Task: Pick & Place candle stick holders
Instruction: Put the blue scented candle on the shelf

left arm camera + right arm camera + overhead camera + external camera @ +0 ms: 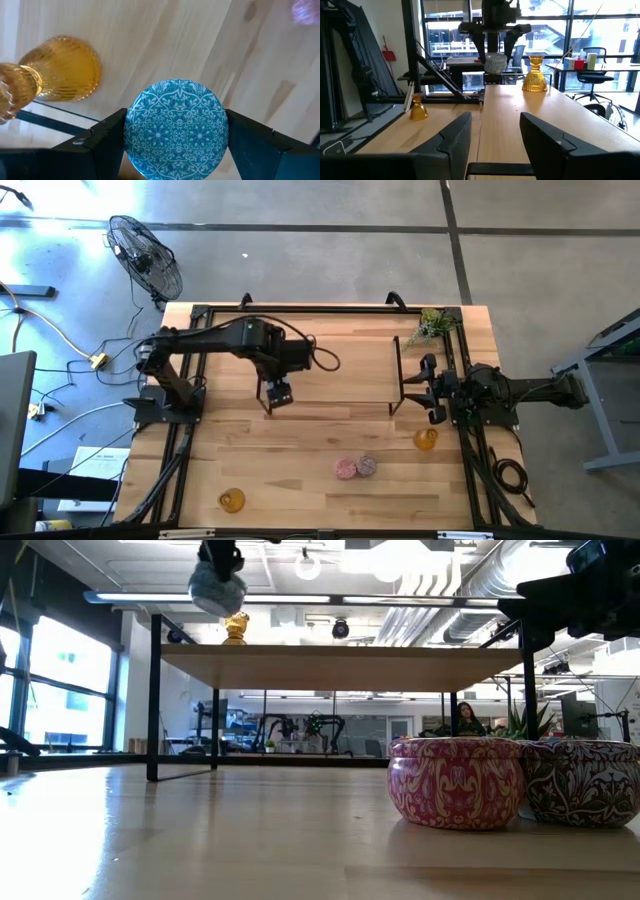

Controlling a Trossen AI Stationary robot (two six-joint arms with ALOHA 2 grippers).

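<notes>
Left to right: a squat amber ribbed-glass candle stick holder [232, 500] stands alone near the front left of the wooden desk [300, 440], not yet collected. Next, the left pincer [277, 392] hangs over the raised wooden shelf on a black frame [350, 345]. Its fingers [107, 137] are clamped on opposite sides of the round blue patterned candle stick holder [175, 120]. The side grip keeps the flat top level, and the piece is carried clear of the shelf top, apparently so that it can be lowered without dragging. Just beside it, a second amber glass holder with a bulbous base and narrow neck [65, 67] stands upright on the shelf, which suggests the shelf is where the pieces are gathered. The blue piece looks aimed at the free spot next to this one; the gap is small, so a knock is the risk.

Centre right, on the desk in front of the shelf: the round pink patterned holder [346, 469] and the round purple patterned holder [367, 465], close side by side, perhaps touching. Further right, a third amber glass holder [425, 440] waits on the desk. The right pincer [430, 392] idles at the shelf's right end, fingers apart and empty. The green plant sprig [432, 325] lies at the far right corner, outside the task
</notes>
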